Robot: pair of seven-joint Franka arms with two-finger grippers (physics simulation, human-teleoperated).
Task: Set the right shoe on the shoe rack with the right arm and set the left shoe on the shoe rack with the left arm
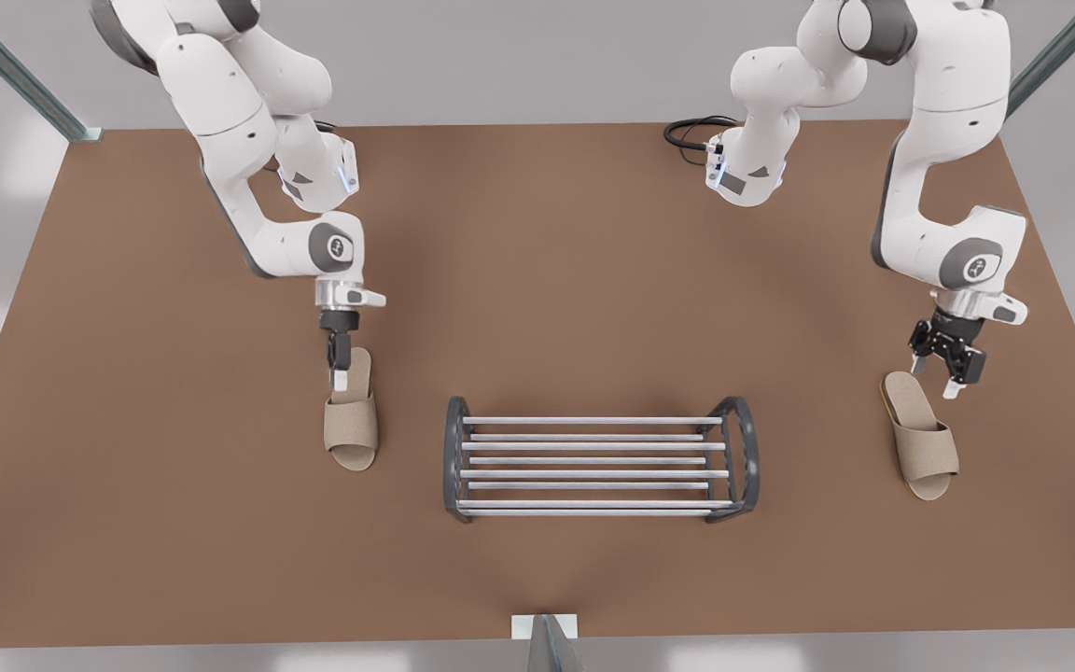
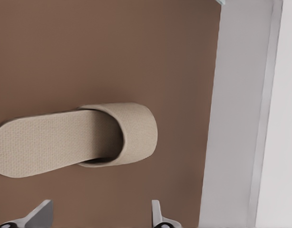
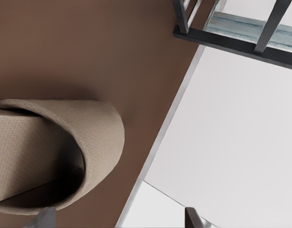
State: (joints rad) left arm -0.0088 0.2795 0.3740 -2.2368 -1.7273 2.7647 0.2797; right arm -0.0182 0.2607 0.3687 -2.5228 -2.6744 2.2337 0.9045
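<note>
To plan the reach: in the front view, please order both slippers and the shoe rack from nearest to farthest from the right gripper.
1. Left-side slipper, directly at the right gripper, front view's left.
2. Shoe rack, centre.
3. Right-side slipper, front view's far right.

1. Front view: both arms run off the edge at 12 o'clock, but their bases are in sight.
2. The right gripper (image 1: 340,371), at 9 o'clock from the rack (image 1: 599,459), covers part of the right slipper's (image 1: 352,425) heel.
3. Right wrist view: the right slipper (image 3: 55,147) is cut by the edge, heel unseen. Only the tip of each finger (image 3: 45,218) shows.
4. Dark bars (image 3: 231,35) are cropped there; they belong to the shoe rack.
5. Left wrist view: only the tips of the left gripper's (image 2: 101,218) fingers (image 2: 40,214) show.
6. The left slipper's (image 2: 74,140) toe space is lost in shadow.
</note>
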